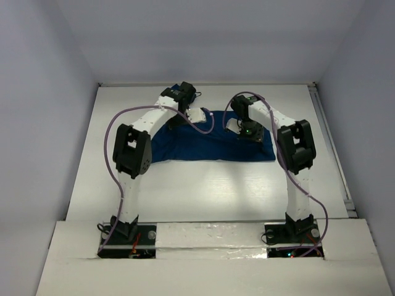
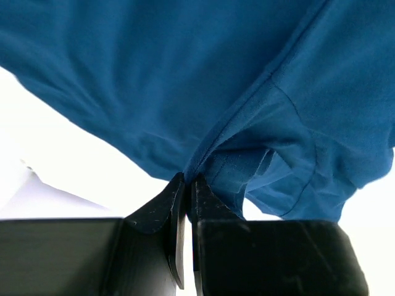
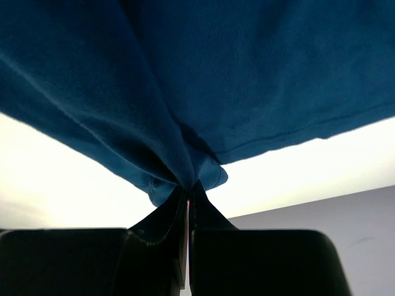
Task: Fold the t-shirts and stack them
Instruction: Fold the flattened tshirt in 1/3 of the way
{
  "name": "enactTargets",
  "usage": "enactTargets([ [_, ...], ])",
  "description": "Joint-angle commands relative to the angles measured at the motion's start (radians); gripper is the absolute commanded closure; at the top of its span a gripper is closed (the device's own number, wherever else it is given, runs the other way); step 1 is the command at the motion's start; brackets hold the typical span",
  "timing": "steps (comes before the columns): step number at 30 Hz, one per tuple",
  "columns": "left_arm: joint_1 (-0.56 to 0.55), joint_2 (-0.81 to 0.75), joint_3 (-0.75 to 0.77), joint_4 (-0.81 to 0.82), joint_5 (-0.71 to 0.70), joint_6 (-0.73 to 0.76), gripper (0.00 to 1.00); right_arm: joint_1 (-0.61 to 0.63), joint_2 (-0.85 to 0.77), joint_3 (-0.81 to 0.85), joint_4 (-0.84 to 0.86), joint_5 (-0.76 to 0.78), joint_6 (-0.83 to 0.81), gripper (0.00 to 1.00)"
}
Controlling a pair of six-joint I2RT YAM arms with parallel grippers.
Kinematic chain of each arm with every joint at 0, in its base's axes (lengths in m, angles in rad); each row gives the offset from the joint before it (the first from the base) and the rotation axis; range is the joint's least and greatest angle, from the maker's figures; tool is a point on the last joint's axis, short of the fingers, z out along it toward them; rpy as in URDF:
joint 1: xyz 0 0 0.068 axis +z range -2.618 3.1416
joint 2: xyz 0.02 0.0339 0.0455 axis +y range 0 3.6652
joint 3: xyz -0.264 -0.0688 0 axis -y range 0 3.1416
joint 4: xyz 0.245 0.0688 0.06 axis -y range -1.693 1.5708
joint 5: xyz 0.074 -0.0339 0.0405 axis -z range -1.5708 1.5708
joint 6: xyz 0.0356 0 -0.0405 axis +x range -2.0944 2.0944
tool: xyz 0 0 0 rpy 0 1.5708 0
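Observation:
A dark navy-blue t-shirt (image 1: 210,145) lies spread across the far middle of the white table. No printed graphic shows. My left gripper (image 1: 199,117) is over its far left part and is shut on a pinch of the cloth, near a sleeve seam (image 2: 271,123). My right gripper (image 1: 233,126) is over its far right part and is shut on a bunched edge of the t-shirt (image 3: 185,166). In both wrist views the cloth (image 2: 154,80) hangs stretched from the black fingertips (image 2: 179,191).
The white table (image 1: 203,191) reaches from the shirt's near edge to the arm bases. Grey walls stand at the back and both sides. A rail (image 1: 330,148) runs along the table's right edge. Purple cables loop off both arms.

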Motion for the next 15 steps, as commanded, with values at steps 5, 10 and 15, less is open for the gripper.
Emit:
enactTargets([
  [5,0.003,0.077,0.129,-0.058,-0.007,0.011,0.65,-0.009,0.046,0.074,-0.041,0.046,-0.052,0.82],
  [10,0.003,0.071,0.083,-0.052,0.031,-0.007,0.35,-0.009,0.035,0.086,0.039,0.078,-0.026,0.19],
  [15,0.003,0.039,0.081,-0.051,0.059,-0.006,0.35,-0.019,0.0,0.136,0.142,0.129,0.002,0.15],
])
